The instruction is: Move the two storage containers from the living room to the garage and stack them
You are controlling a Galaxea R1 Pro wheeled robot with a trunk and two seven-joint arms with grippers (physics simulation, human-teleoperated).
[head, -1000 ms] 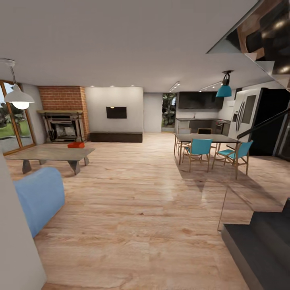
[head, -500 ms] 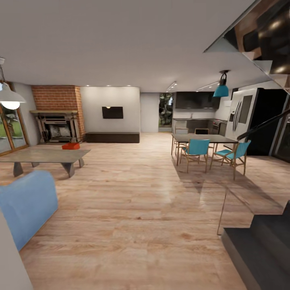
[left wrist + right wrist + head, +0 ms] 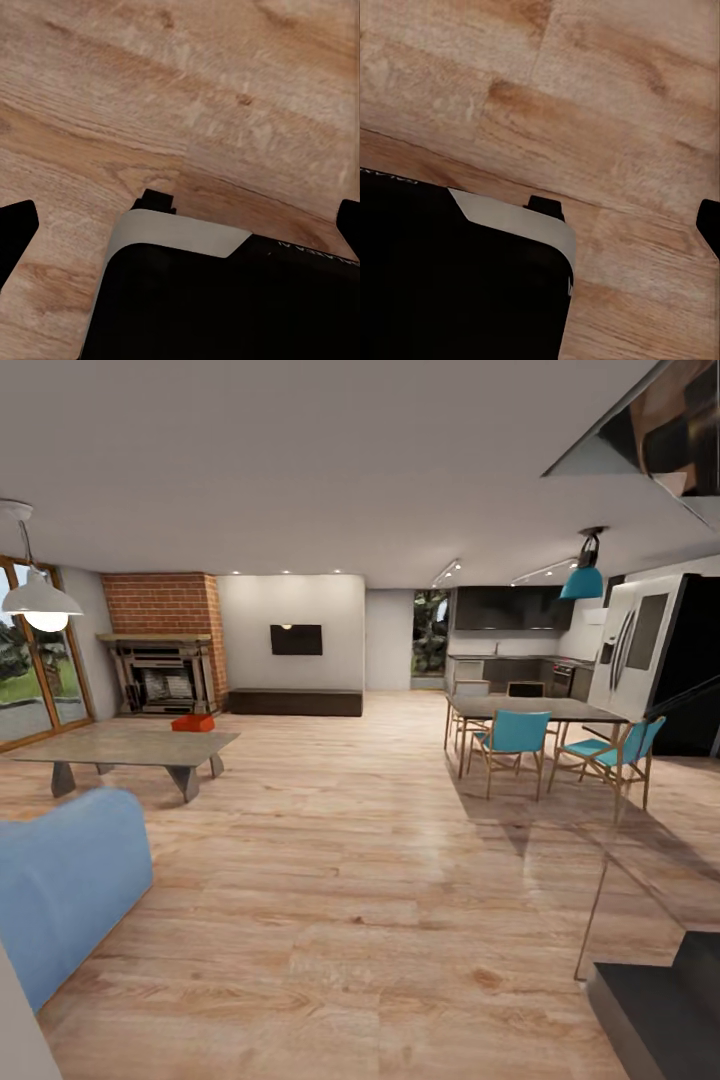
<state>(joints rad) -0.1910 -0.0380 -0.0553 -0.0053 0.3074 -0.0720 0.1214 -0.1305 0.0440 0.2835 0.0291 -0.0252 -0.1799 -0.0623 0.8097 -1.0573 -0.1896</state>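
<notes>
One orange-red storage container (image 3: 192, 723) sits on the floor just behind a low grey coffee table (image 3: 120, 745) in the living room, well ahead and to the left in the head view. Only this one container is in sight. In the left wrist view my left gripper (image 3: 181, 225) is open, its two black fingertips wide apart over the wood-plank floor (image 3: 225, 90), with nothing between them. In the right wrist view my right gripper (image 3: 544, 225) shows one black fingertip (image 3: 709, 225) far out to the side above the same wood floor, also holding nothing.
A blue sofa (image 3: 65, 880) stands near left. The brick fireplace (image 3: 160, 675) and long dark cabinet (image 3: 295, 703) line the far side, with glass doors on the left. A dining table (image 3: 535, 708) with blue chairs (image 3: 515, 735) stands to the right, and dark stairs (image 3: 660, 1010) at near right.
The whole head view has shifted because the camera moved: the near wall at the left edge has almost slid out of the picture. The container stays on the floor behind the coffee table.
</notes>
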